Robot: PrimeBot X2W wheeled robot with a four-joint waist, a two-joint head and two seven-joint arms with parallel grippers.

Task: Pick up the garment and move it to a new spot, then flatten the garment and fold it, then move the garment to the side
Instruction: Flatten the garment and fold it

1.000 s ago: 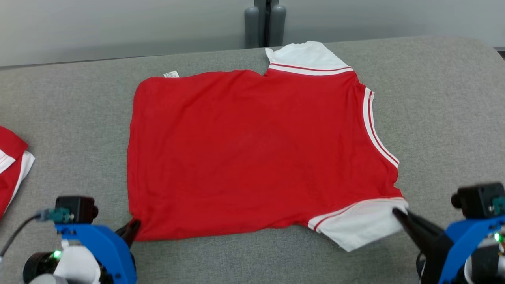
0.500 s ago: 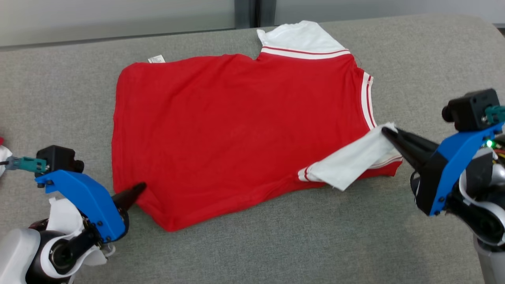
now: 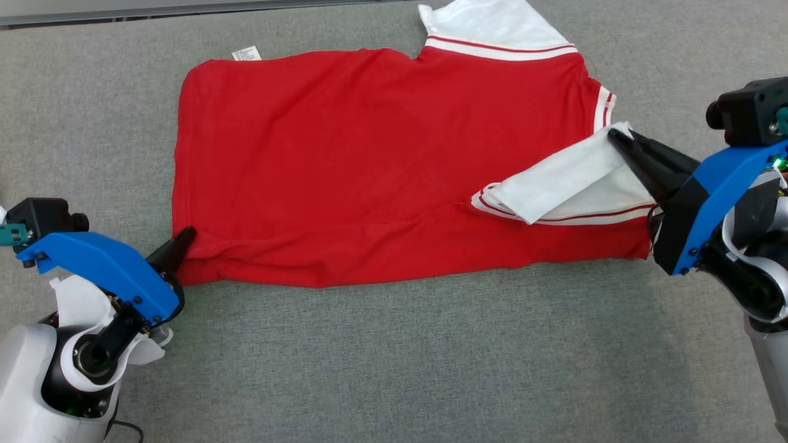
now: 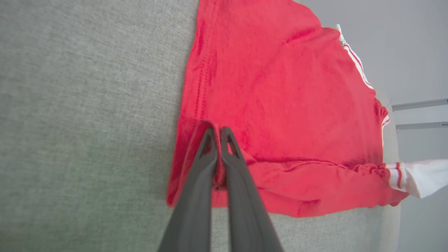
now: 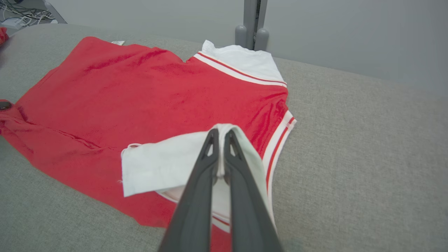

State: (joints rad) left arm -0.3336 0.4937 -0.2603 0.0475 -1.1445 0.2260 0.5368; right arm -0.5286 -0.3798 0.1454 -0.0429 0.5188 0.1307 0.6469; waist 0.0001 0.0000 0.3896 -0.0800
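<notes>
We see left gripper [image 3: 183,235] low at lower left, arm reaching forward, fingers pinched together on near hem corner of red T-shirt [image 3: 369,160]. Right gripper [image 3: 617,138] comes in from right, tilted down, fingers clamped on white sleeve [image 3: 554,184]; sleeve is turned inward over red body. T-shirt lies spread on grey fabric table [image 3: 394,357]. Small white label [image 3: 246,54] at far hem, writing too small for us to read. Far sleeve [image 3: 486,24] cut off by top edge of head view.

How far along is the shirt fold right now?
Done: red shirt lies flattened on the grey table. In hand: left gripper shut on its near hem corner, right gripper shut on the white sleeve, sleeve turned onto the body. Left: finish folding, move it aside.
</notes>
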